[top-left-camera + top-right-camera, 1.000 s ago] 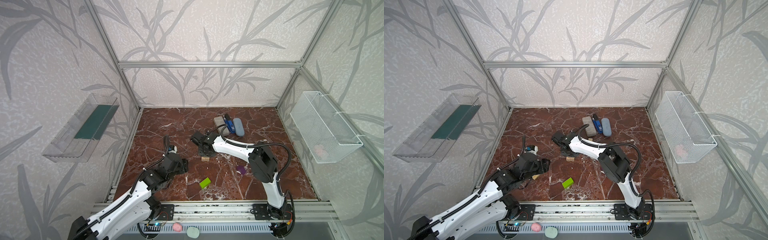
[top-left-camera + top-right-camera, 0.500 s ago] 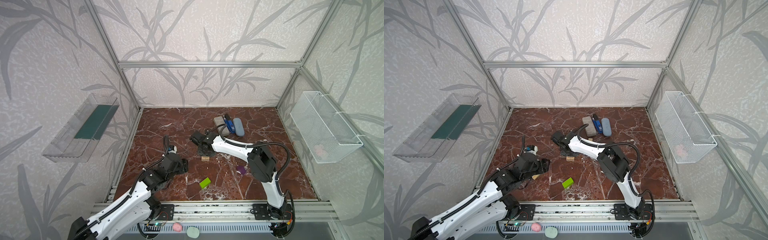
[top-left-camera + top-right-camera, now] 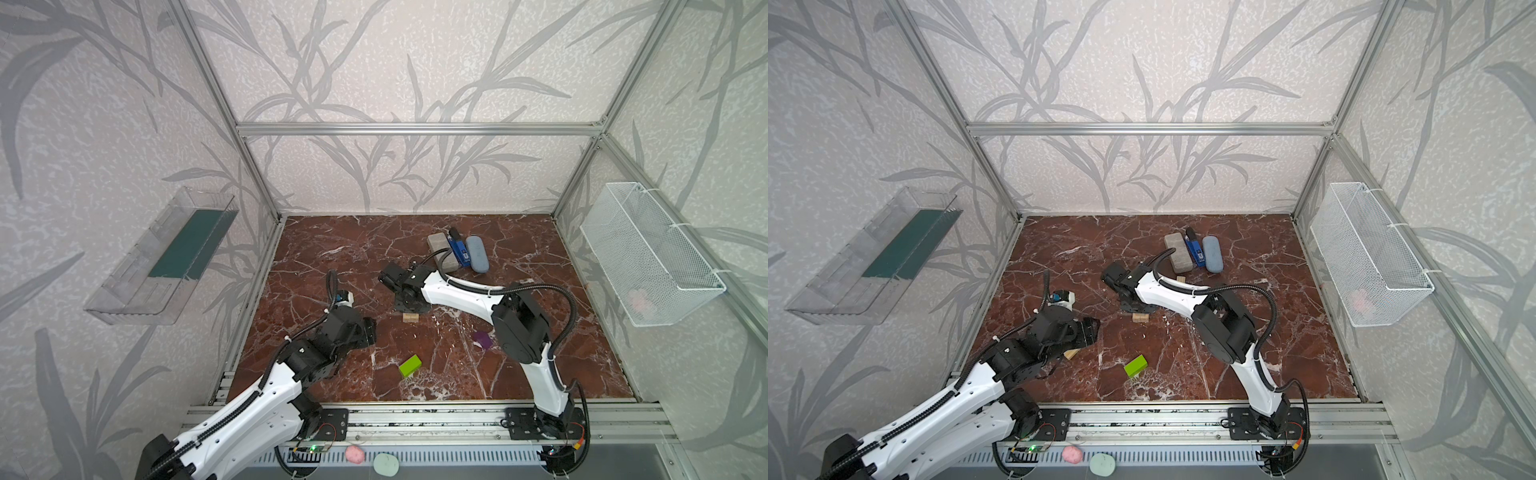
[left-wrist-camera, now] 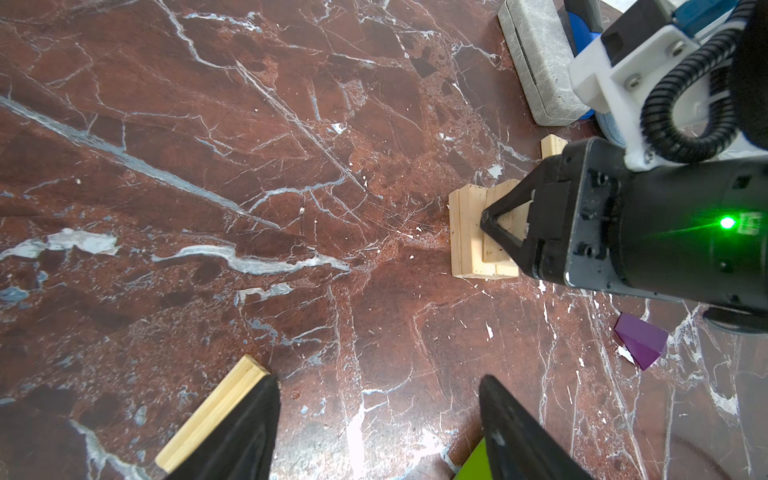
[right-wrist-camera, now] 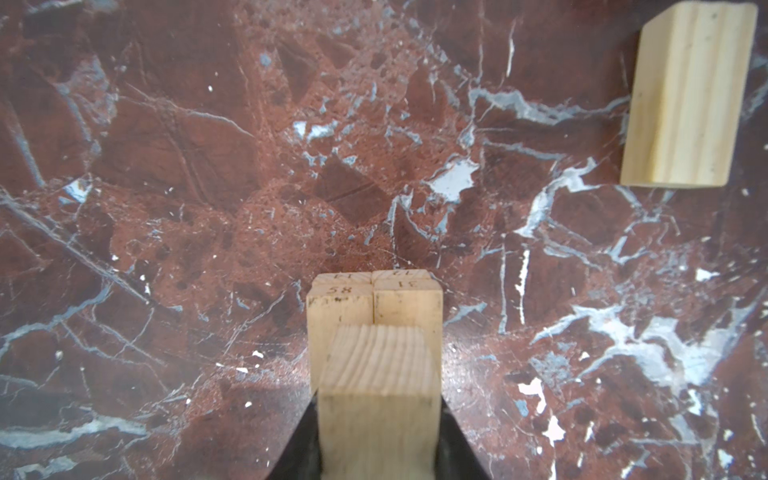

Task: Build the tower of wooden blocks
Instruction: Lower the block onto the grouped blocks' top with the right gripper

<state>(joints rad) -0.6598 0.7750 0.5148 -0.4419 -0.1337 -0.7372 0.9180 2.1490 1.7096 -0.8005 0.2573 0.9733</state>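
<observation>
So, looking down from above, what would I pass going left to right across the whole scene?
From the left: clear wall tray → lime-green block → grey slab → blue-grey oval case → white wire basket. The wooden stack and purple block line up with others, so I skipped them.

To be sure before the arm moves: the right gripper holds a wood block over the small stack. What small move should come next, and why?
Probably open the right gripper's jaws so that its wood block rests on the tower. The right wrist view shows the block clamped above it, roughly centred; contact cannot be confirmed.
</observation>
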